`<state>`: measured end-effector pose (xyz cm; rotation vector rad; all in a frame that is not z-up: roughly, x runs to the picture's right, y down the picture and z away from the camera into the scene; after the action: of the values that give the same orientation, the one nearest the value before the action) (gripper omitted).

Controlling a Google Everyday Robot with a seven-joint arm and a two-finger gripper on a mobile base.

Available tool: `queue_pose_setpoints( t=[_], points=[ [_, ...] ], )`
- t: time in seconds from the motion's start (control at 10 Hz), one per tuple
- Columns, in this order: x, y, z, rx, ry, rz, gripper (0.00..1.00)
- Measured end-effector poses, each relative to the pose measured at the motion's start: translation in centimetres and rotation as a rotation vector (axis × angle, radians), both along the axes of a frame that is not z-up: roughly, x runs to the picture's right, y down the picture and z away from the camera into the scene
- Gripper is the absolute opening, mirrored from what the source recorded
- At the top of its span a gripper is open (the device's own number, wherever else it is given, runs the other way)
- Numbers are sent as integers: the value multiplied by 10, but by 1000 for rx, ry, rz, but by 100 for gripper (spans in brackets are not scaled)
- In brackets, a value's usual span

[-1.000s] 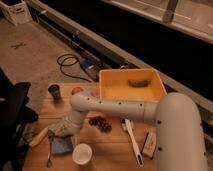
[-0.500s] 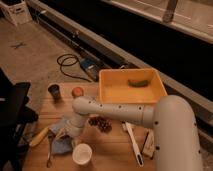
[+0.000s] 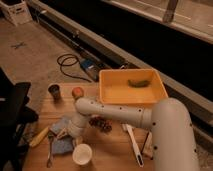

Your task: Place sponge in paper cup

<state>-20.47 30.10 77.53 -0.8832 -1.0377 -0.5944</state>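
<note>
- On the left part of the wooden surface (image 3: pixel 111 151), the blue sponge (image 3: pixel 62 146) is lying flat, just beside the paper cup (image 3: pixel 82 154) and not yet inside it.
- The cup is standing upright, mouth open.
- The gripper (image 3: pixel 64 132) is sitting directly over the sponge, having dipped lower than a second ago; it is wide open.
- Judgement: the grasp is only being set up; lifting and carrying are still pending.
- Further back, a yellow tray (image 3: pixel 117 92) and a dark cup (image 3: pixel 54 91) are standing well apart.
</note>
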Motion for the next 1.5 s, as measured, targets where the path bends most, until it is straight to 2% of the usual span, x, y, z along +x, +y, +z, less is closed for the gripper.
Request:
queue_pose_setpoints(
  t=[0.5,0.7,0.8,1.5],
  points=[
    [2,0,-1,4,-1,-7,21],
    [3,-1,-2,3,-2,-9,5],
    [3,-3,-2,4,-2,-7,0],
    [3,-3,-1,4,-1,-7,0]
  ],
)
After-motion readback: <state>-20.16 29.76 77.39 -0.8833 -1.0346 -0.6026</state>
